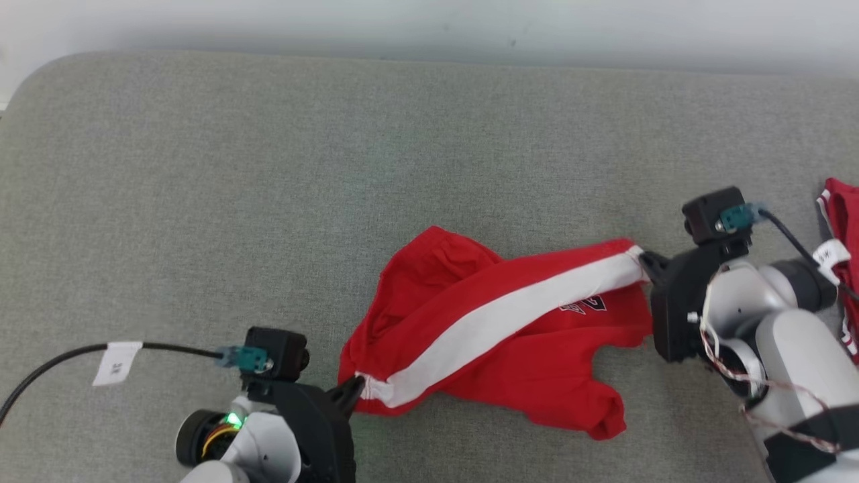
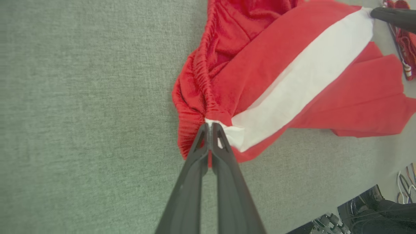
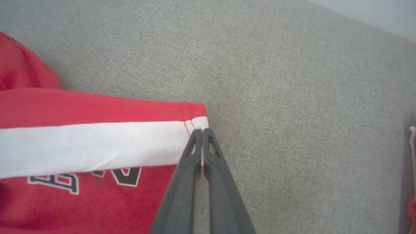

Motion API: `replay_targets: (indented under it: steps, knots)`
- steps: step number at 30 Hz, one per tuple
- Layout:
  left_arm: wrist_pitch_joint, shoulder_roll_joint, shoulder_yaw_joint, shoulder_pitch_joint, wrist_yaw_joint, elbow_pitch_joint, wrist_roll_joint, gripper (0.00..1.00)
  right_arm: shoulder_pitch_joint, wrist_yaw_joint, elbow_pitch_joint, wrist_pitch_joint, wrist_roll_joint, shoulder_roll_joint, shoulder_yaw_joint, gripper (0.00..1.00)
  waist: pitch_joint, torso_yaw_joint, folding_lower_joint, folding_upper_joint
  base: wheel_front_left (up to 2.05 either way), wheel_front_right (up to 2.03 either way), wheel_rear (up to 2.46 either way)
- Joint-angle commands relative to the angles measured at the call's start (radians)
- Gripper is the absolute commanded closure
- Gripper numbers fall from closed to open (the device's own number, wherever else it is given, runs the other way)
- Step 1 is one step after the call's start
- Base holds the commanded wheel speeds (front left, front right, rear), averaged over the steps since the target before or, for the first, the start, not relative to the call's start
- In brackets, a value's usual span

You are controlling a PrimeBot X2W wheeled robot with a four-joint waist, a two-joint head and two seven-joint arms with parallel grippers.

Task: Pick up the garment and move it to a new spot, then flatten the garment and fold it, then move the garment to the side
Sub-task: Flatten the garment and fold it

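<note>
The garment [image 1: 496, 329] is a pair of red shorts with a white side stripe and dark lettering, lying crumpled on the grey fabric surface [image 1: 268, 168]. My left gripper [image 1: 357, 388] is shut on the waistband end of the white stripe; in the left wrist view the left gripper [image 2: 210, 126] pinches the garment [image 2: 292, 84] there. My right gripper [image 1: 645, 261] is shut on the hem end of the stripe. The right wrist view shows the right gripper [image 3: 202, 131] closed on the garment [image 3: 97, 146] at its white corner. The stripe runs stretched between both grippers.
A second red garment [image 1: 847, 228] with a white trim lies at the right edge, behind my right arm. A black cable with a white tag [image 1: 117, 362] trails left from my left wrist. The grey surface's far edge meets a pale wall [image 1: 429, 27].
</note>
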Motion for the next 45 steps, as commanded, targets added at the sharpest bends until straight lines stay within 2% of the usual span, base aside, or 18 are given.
replay_targets:
  steps: [1, 7, 15, 17, 21, 27, 32, 36, 40, 45]
  knots:
    - [-0.009, 0.01, 0.008, 0.025, 0.004, 0.0, -0.005, 1.0, 0.039, 0.001, -0.024, 0.01, 0.0, -0.002, -0.007, 1.0, -0.006, -0.004, 0.0, -0.0001, 0.0, 0.0, 0.0]
    - [-0.02, 0.027, 0.029, 0.063, 0.019, -0.01, -0.021, 1.0, 0.138, 0.001, -0.139, 0.039, -0.001, -0.001, -0.07, 1.0, -0.015, -0.01, 0.0, -0.0001, 0.0, 0.0, 0.0]
    - [-0.015, 0.028, 0.028, 0.07, 0.021, -0.019, -0.026, 1.0, 0.196, 0.001, -0.229, 0.119, -0.013, -0.011, -0.084, 1.0, -0.016, 0.001, 0.0, -0.0001, 0.0, 0.0, 0.0]
    - [-0.03, 0.026, 0.033, 0.07, 0.023, -0.023, -0.023, 1.0, 0.21, 0.001, -0.264, 0.104, -0.018, -0.006, -0.106, 1.0, -0.016, 0.005, 0.0, -0.0001, 0.0, 0.0, 0.0]
    - [-0.149, 0.01, 0.086, 0.048, 0.014, -0.051, -0.006, 1.0, 0.197, 0.001, -0.341, -0.002, -0.039, 0.017, -0.171, 1.0, -0.02, 0.002, 0.0, -0.0001, 0.0, 0.0, 0.0]
    - [-0.401, -0.082, 0.216, 0.012, -0.03, -0.084, -0.061, 1.0, 0.154, 0.001, -0.371, -0.208, -0.065, 0.053, -0.239, 1.0, -0.044, -0.013, 0.0, -0.0001, 0.0, 0.0, 0.0]
    - [-0.513, -0.143, 0.283, -0.02, -0.074, -0.111, -0.116, 1.0, 0.128, 0.001, -0.38, -0.309, -0.053, 0.065, -0.258, 1.0, -0.06, -0.034, 0.0, -0.0001, 0.0, 0.0, 0.0]
    - [-0.505, -0.157, 0.304, -0.068, -0.092, -0.144, -0.161, 1.0, 0.087, 0.001, -0.399, -0.329, -0.021, 0.051, -0.237, 1.0, -0.046, -0.059, 0.0, -0.0001, 0.0, 0.0, 0.0]
    - [-0.409, -0.108, 0.319, -0.215, -0.09, -0.158, -0.176, 1.0, -0.071, 0.001, -0.375, -0.327, 0.037, 0.029, -0.129, 1.0, 0.042, -0.116, 0.0, -0.0001, 0.0, 0.0, 0.0]
    - [-0.328, -0.08, 0.348, -0.468, -0.111, -0.094, -0.194, 1.0, -0.349, 0.001, -0.218, -0.385, 0.155, 0.07, -0.033, 1.0, 0.178, -0.171, 0.0, -0.0001, 0.0, 0.0, 0.0]
